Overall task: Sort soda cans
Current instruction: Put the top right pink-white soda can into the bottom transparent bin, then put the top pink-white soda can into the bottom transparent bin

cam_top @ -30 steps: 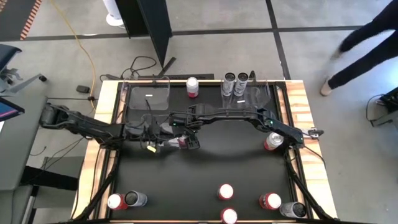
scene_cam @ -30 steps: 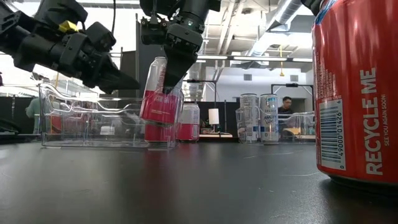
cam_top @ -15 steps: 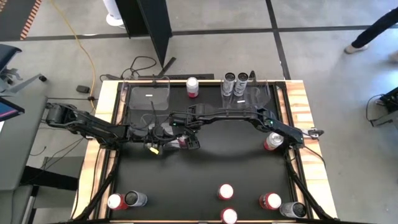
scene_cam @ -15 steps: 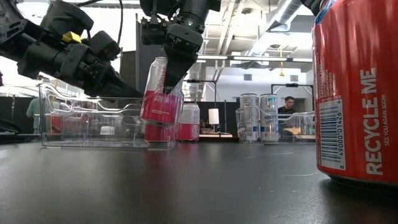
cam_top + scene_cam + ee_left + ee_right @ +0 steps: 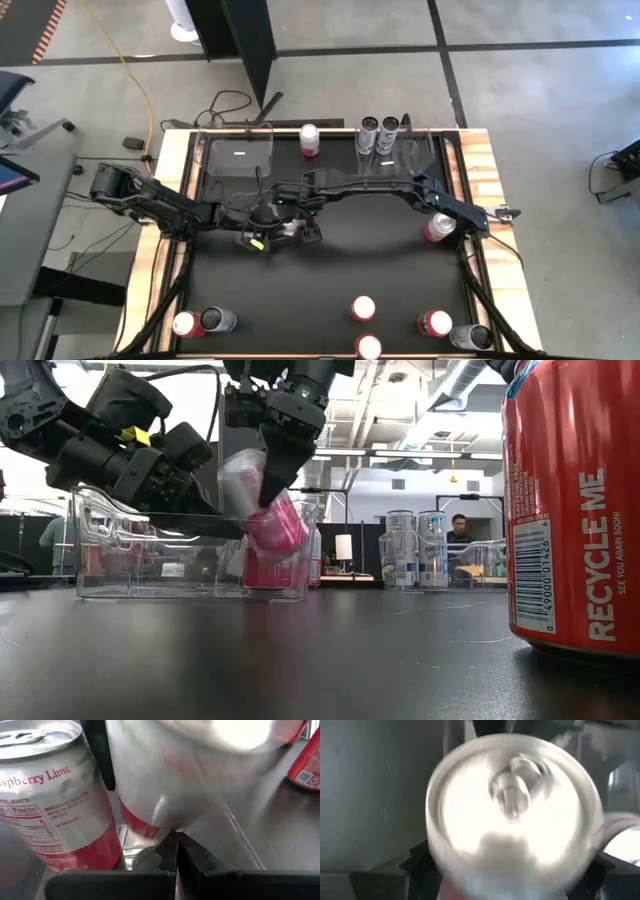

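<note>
Pink-and-white can [image 5: 268, 510] at centre-left of the low view, tilted hard, top leaning left, between the fingers of the right tool [image 5: 272, 485]; those fingers look spread, so whether they grip it I cannot tell. It hangs over the near wall of the clear bin [image 5: 150, 560], where a second pink-and-white can [image 5: 52, 805] stands upright. Left tool [image 5: 205, 520], fingers pressed together and empty, sits just left of the tilted can.

Risk, as I judge it: a can leaning this far may land on its side or knock its neighbour over; the left tool is close enough to nudge it.

Count, high view: two dark cans [image 5: 378, 133] upper centre, one pink can [image 5: 309, 139] beside them, seven cans along the lower and right bench [image 5: 400, 270].
</note>
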You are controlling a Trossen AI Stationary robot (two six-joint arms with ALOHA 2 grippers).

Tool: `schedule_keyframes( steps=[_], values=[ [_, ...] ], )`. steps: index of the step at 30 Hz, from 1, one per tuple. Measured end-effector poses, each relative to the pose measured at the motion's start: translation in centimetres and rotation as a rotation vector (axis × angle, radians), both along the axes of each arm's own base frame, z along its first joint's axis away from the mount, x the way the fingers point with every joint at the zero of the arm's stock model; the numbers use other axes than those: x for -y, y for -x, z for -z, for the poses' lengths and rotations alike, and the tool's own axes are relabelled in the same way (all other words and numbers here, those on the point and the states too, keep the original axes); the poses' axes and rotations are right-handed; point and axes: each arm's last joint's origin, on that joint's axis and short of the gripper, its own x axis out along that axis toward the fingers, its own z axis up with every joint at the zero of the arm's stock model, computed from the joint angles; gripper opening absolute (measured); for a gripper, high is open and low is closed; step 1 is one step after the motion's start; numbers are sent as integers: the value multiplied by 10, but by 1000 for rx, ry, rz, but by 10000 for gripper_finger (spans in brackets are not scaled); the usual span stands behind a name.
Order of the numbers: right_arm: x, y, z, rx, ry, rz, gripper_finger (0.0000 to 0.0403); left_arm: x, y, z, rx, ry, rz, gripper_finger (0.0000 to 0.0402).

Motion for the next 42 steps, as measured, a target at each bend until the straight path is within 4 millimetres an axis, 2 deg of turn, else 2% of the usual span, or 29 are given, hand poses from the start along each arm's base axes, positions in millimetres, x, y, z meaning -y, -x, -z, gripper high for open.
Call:
schedule_keyframes(
  steps=[6,19,35,42],
  values=[
    [-4,1,-1,-7,-7,-5,370,0,-1,-1,7,1,-1,2],
    [-3,4,-2,-28,-6,18,361,0,-2,-2,15,11,-3,2],
    [-6,12,-28,20,51,24,360,0,-1,0,-5,11,-2,2],
    [-6,19,-47,68,65,-2,360,0,-1,0,-6,11,-3,2]
  ],
)
